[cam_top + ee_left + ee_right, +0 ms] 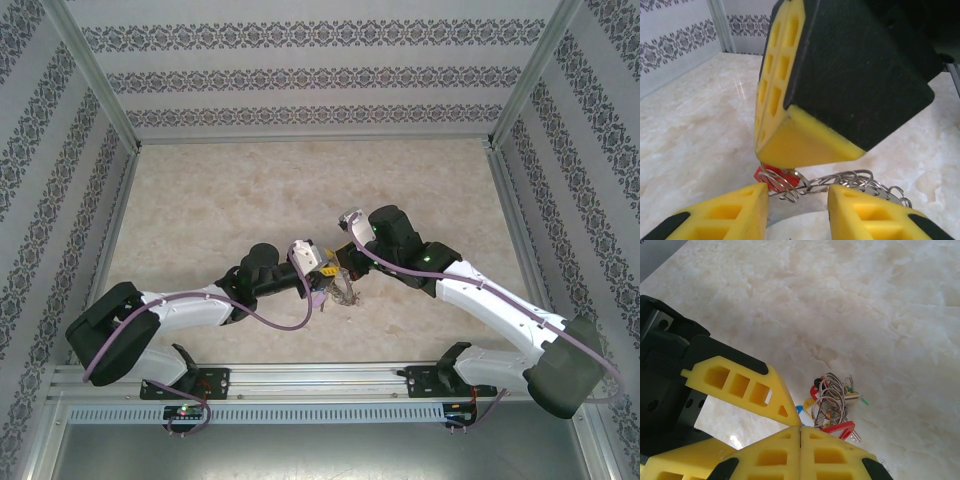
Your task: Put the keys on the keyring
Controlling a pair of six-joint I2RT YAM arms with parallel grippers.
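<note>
The left hand (pixel 797 199) is seen partly open, with the keyring's (pixel 790 214) grey band crossing the gap between its fingers; whether it is gripped cannot be told. Its small keys (pixel 832 402) are bunched over the bench (pixel 880 300), just beside the right hand (pixel 800 431), whose 2 fingers are pressed tip to tip.

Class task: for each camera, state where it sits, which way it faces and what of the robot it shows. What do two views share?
Top external: above and behind the robot, looking down on the table; left arm and right arm show.
Left wrist: looks past the left fingers at the keyring; the right gripper looms above.
Right wrist: looks down past the right fingers at the table.
Shared: both wrist views show the keyring.
</note>
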